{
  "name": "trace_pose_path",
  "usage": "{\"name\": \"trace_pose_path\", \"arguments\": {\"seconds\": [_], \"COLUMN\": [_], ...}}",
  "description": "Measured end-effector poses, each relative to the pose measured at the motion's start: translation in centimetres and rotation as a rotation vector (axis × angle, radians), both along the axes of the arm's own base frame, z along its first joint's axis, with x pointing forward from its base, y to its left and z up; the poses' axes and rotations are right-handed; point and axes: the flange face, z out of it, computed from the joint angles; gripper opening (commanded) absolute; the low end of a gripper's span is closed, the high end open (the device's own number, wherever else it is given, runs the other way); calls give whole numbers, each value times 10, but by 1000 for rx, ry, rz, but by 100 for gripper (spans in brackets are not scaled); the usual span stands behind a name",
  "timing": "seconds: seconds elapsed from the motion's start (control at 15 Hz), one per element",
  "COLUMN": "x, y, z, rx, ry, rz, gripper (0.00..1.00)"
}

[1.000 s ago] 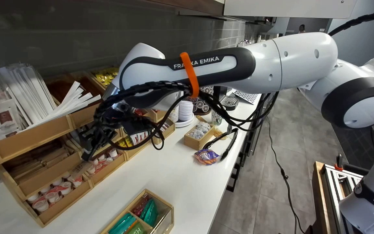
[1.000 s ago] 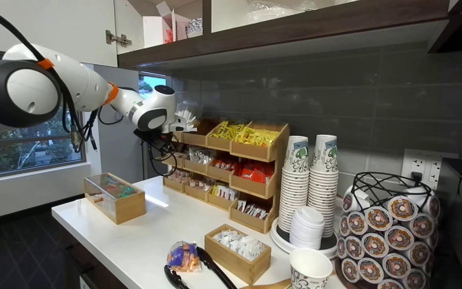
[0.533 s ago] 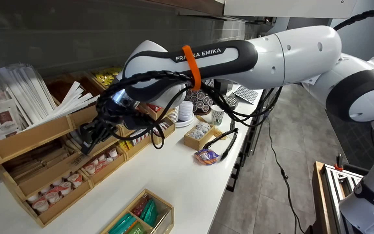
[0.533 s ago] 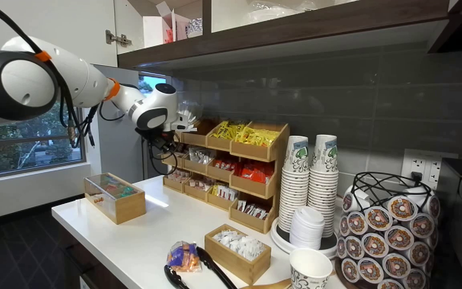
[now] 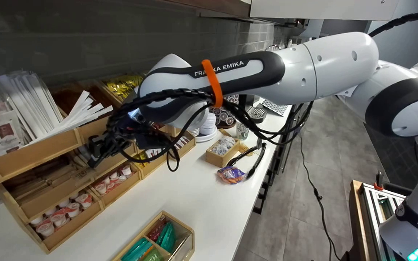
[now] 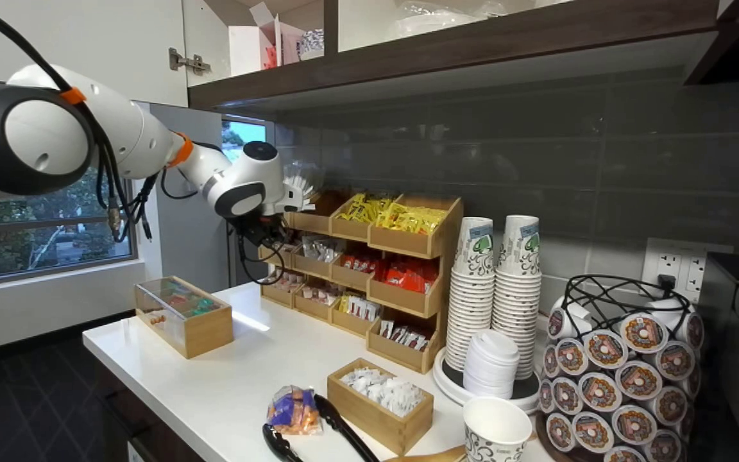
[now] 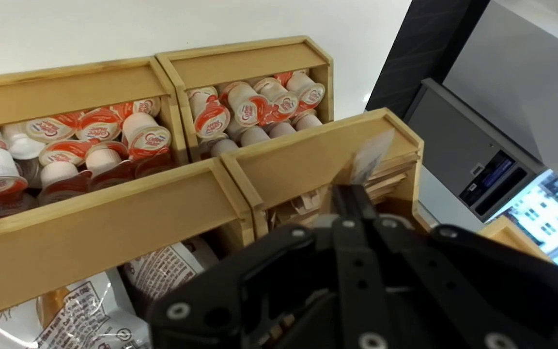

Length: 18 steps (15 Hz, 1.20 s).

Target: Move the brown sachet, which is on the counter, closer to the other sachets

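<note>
My gripper [image 5: 92,162] is shut on a brown sachet [image 5: 82,175] at the wooden organizer. In the wrist view the fingertips of the gripper [image 7: 354,198] are close together, and a pale, shiny part of the sachet [image 7: 372,154] sticks out past them. The sachet is over the middle-row compartment, whose front panel [image 5: 51,203] shows below it. Other brown sachets [image 5: 40,185] lie stacked in that compartment; their edges also show in the wrist view [image 7: 393,172]. I cannot tell whether the held sachet touches them. In an exterior view the gripper [image 6: 273,240] is partly hidden by cables.
Creamer cups [image 5: 64,214] fill the row below. White paper sticks [image 5: 36,103] lean out above. A tea box [image 5: 185,235] stands in front. A box of white packets [image 6: 382,398], a candy bag [image 6: 294,410], black tongs [image 6: 344,427] and cup stacks [image 6: 472,295] stand further along the counter.
My gripper has moved a little higher with the sachet at the brown sachets' compartment. A green light now shows on the robot base.
</note>
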Motion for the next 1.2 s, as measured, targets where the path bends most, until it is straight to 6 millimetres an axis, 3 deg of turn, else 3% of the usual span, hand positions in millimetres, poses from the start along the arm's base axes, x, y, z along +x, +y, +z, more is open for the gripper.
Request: {"name": "trace_pose_path", "arguments": {"seconds": [1.2], "x": [5], "y": [10], "z": [-38], "rx": [210], "ry": [-77], "rz": [-228], "gripper": [0]}}
